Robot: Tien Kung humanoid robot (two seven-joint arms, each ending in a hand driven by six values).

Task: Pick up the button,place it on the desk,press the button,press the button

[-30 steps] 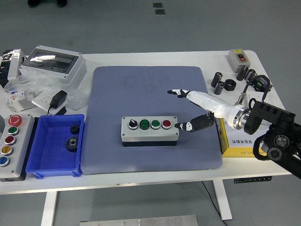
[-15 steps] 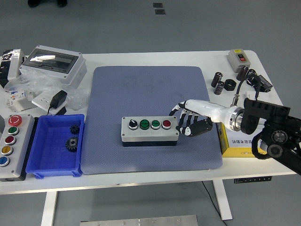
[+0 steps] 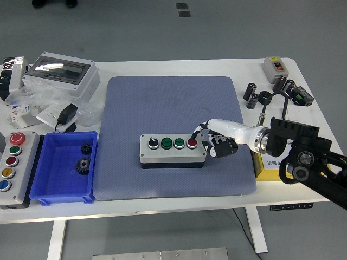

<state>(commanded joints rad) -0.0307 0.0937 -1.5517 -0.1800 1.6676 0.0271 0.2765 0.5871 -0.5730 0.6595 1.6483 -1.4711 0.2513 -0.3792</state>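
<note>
Landmark: grey button box point(image 3: 172, 150), a long rectangular housing on a dark base, lying flat in the lower middle of the blue-grey mat point(image 3: 173, 135). The mat has a fine dimpled weave and rounded corners, and covers the centre of the white table point(image 3: 162, 203).

Box top, left to right: a black-and-white selector knob point(image 3: 154, 143), two green round buttons point(image 3: 172, 143), and a red round button point(image 3: 192, 143) at the right end.

Right hand point(image 3: 216, 140): white glossy shell with black finger segments, reaching in from the box's right. One extended fingertip point(image 3: 194, 138) sits at the red button; contact looks likely but cannot be confirmed. The remaining fingers are curled under, just beside the box's right end, and grasp nothing.

Left of the box, off the mat: a blue plastic bin point(image 3: 64, 168) holding two dark gears point(image 3: 83, 164). Further left, at the table edge, is a second grey control box point(image 3: 16, 168) with coloured buttons.

Right of the box, under the forearm: a yellow carton point(image 3: 268, 168).

Open mat lies bare beyond the box and along its near side up to the mat's front edge.
</note>
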